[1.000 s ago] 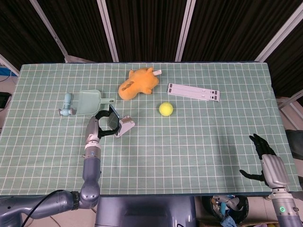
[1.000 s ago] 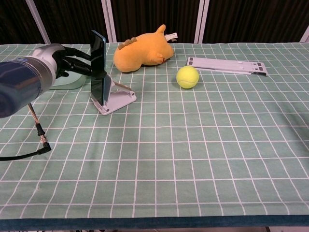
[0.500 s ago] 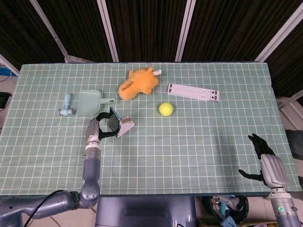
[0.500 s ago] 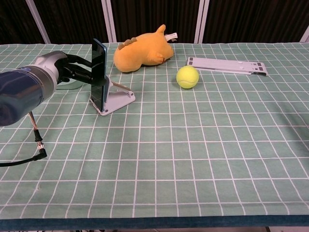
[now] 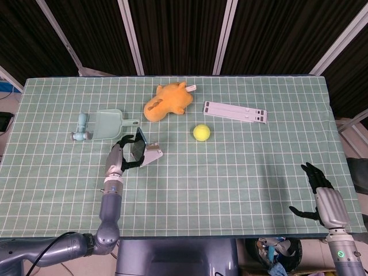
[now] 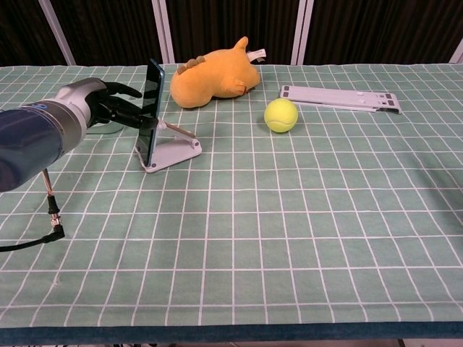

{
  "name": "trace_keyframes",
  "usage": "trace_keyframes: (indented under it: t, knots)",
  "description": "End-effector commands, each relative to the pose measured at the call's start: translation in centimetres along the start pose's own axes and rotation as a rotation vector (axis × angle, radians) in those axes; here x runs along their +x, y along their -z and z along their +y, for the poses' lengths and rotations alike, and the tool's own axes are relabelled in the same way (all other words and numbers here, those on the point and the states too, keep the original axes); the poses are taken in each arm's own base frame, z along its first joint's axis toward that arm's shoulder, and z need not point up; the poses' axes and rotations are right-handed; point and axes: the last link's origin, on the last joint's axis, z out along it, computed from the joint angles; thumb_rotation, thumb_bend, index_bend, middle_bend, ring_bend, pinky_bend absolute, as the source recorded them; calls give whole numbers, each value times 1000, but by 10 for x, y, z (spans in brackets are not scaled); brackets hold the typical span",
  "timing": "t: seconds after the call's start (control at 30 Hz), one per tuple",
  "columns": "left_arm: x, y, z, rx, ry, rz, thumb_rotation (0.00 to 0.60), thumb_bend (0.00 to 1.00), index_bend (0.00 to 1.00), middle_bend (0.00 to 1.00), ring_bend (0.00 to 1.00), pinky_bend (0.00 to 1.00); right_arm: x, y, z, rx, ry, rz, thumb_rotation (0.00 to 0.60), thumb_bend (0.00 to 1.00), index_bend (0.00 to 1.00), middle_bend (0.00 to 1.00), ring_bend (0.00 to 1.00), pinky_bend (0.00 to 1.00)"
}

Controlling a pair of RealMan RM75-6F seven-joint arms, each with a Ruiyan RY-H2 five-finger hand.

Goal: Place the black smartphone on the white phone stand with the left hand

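Note:
The black smartphone (image 5: 140, 148) (image 6: 150, 108) stands on edge, leaning back on the white phone stand (image 5: 152, 154) (image 6: 173, 150) at the table's left middle. My left hand (image 5: 118, 156) (image 6: 98, 105) is just to the left of it with its fingers spread. The lower fingers (image 6: 136, 120) reach the phone's face, while the upper one stops just short of it. My right hand (image 5: 322, 195) hovers at the near right corner, holding nothing, and shows only in the head view.
An orange plush toy (image 5: 167, 100) (image 6: 213, 76) lies behind the stand, and a yellow tennis ball (image 5: 201, 133) (image 6: 281, 115) sits to its right. A flat white rack (image 5: 236, 111) lies far right. A green dustpan (image 5: 109, 124) is left of the phone, and a cable plug (image 6: 52, 230) trails under my left arm.
The phone has tipped from upright back onto the stand, which shifted slightly. My left hand's fingers have loosened and spread. The right hand has not moved.

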Motion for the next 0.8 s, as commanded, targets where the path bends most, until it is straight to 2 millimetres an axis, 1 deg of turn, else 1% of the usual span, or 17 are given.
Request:
trace_keyframes:
  t: [0.03,0.13,0.2,0.33,0.47,0.57,0.67,0.73,0.8]
  knots:
    - [0,0,0,2,-1,-4,600,238,113,145,16,20,0,0,-1,2,-1,0,600,160,0,0,0,186]
    - [1,0,1,-3,-4,-5,600,216,49,82,0,12,1,0,0,1,-1,1,600,160,0,0,0,185]
    - [3,1,2,-10,-6,-5,600,213,26,67,0,12,1,0,0,3,-1,1,600,160,0,0,0,185]
    - [6,3,5,-28,-4,-3,600,213,13,61,0,4,1,0,0,2,1,0,600,160,0,0,0,185]
    - [14,9,8,-58,1,2,600,213,10,60,0,0,1,0,0,4,1,3,600,160,0,0,0,185]
    - [29,18,7,-95,-13,18,600,213,10,60,0,0,2,1,2,0,4,3,600,159,0,0,0,185]
    - [50,28,1,-130,-45,42,600,213,10,60,0,0,1,1,2,6,7,3,600,160,0,0,0,185]
    - [70,36,-7,-151,-98,66,600,213,9,60,0,0,1,1,1,9,11,3,600,159,0,0,0,185]
    - [83,41,-14,-162,-136,81,600,212,9,60,0,0,1,1,2,9,15,3,600,159,0,0,0,185]
